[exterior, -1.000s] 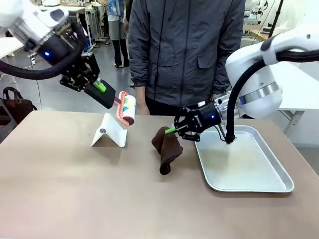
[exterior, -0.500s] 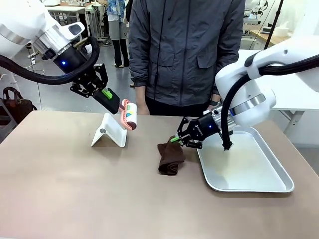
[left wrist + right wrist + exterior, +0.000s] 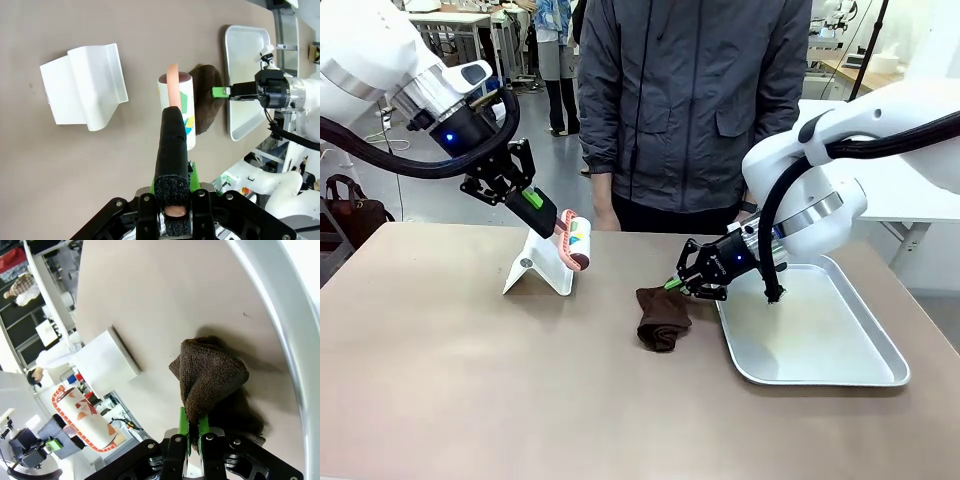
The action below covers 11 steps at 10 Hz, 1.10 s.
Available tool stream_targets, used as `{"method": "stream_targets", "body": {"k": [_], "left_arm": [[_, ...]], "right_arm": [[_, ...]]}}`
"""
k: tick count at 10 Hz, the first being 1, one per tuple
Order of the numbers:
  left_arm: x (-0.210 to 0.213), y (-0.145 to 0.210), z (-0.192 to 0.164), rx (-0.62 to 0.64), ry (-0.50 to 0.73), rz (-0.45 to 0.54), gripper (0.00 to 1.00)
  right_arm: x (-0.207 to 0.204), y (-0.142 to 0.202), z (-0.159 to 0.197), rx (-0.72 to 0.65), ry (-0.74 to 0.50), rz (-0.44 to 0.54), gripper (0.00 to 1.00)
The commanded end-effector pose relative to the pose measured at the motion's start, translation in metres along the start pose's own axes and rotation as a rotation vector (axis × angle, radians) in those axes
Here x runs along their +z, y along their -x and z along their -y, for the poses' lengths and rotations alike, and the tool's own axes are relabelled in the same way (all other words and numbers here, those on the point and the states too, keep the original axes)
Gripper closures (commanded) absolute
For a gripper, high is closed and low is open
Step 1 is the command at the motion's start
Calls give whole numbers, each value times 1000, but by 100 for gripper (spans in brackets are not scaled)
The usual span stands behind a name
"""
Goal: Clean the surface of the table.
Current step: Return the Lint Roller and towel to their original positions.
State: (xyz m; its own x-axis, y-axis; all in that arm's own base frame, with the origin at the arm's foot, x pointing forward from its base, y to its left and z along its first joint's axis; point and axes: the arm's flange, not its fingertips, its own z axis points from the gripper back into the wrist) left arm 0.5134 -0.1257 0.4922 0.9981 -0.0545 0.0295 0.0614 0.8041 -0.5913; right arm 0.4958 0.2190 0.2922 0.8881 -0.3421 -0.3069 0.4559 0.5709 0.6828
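While the right gripper (image 3: pixel 672 283) has its green-padded fingers (image 3: pixel 184 426) squeezed tight on the top edge of the soft brown cloth (image 3: pixel 661 316), the cloth hangs down in folds and its bottom rests on the big flat brownish-tan table (image 3: pixel 470 380), just beside the shiny silver metal tray (image 3: pixel 820 335). I think the cloth is light and floppy, so it will bend any way it is pulled, and a pinch on one bunched edge is a good place to hold it for wiping. The left gripper (image 3: pixel 534 200) is shut on the black foam handle (image 3: pixel 171 145) of a white lint roller with a pink frame (image 3: pixel 574 239), holding it up in the air over a white bent plastic stand (image 3: pixel 542 264). The roller looks light and stiff, and the handle is the right spot to grab. The table itself is hard, smooth and heavy, spreads out under everything, and will not move when rubbed.
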Motion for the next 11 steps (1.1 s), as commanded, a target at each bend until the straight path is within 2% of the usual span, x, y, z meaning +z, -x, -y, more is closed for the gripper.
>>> {"method": "stream_targets", "body": {"k": [1,3,4,5,6,10,11], "left_arm": [[4,2,4,-8,0,11,78],[1,0,1,-2,0,1,78],[-6,-12,1,2,-38,-61,78],[-13,-26,2,28,-55,-61,78],[-21,-36,3,11,-45,-135,78],[-31,-70,-2,64,-112,-181,78],[-35,-78,-3,78,-138,-159,78]], "right_arm": [[1,-1,0,-12,-11,5,92],[1,-1,0,-12,-11,5,92],[1,-1,0,-12,-11,5,92],[1,-1,0,-12,-11,5,92],[1,-1,0,-12,-11,5,92],[1,-1,0,-12,-11,5,92],[1,-1,0,-12,-11,5,92]]}}
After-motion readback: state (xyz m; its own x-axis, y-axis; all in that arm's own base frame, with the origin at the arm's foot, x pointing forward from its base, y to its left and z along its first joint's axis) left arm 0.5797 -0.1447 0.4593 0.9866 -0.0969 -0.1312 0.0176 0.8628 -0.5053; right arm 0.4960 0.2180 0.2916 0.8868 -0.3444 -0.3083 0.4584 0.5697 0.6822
